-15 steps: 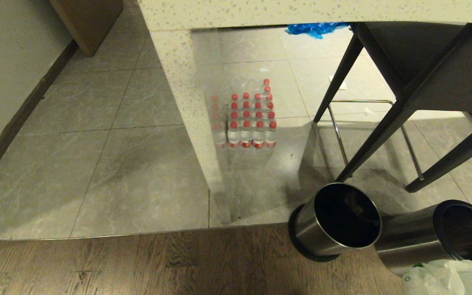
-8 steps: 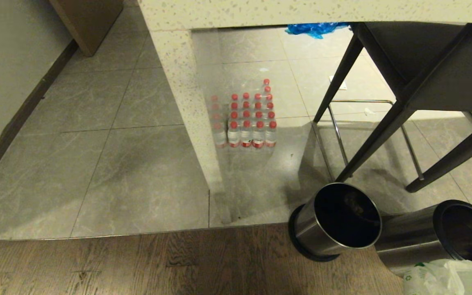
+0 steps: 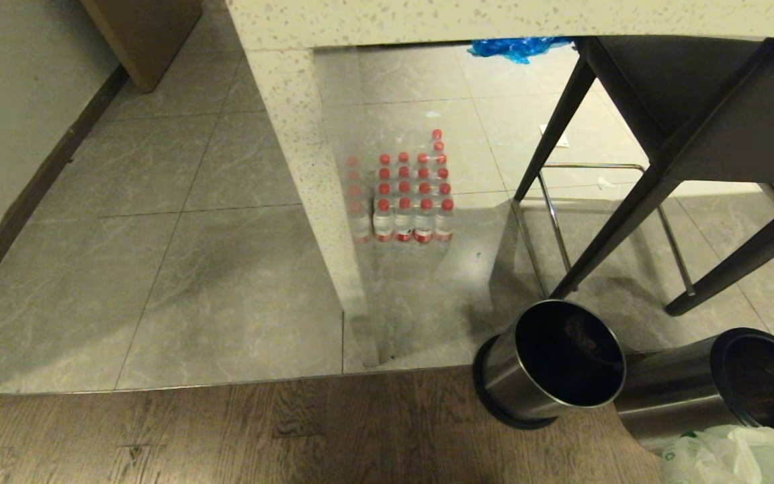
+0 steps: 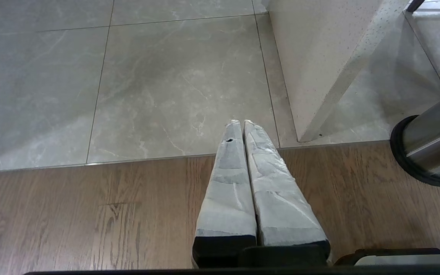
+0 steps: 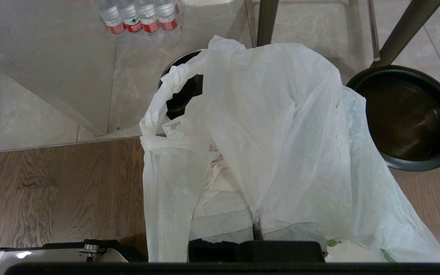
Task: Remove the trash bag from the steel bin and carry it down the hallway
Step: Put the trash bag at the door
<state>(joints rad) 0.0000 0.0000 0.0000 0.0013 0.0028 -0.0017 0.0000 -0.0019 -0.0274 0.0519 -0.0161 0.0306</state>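
**Bag out of the bin, carry yet to be made**

On the left, grey tiled floor (image 3: 158, 269) is seen running along a wall, with wood flooring (image 3: 226, 430) in front. The left hand (image 4: 239, 124) is held over the seam between tile and wood, its fingers pressed together on nothing. Further right, a speckled bench (image 3: 306, 168) is passed, then a pack of red-capped water bottles (image 3: 404, 195) beneath it. Next, a steel bin (image 3: 548, 366) is found with its mouth bare and dark, no liner inside; a second bin (image 3: 729, 383) is seen just beside it. At the far right, the trash bag (image 5: 281, 152) is draped over the right hand (image 5: 254, 225), whose fingers are pinched shut on the plastic. The removal can be judged done. The trip down the hallway remains.
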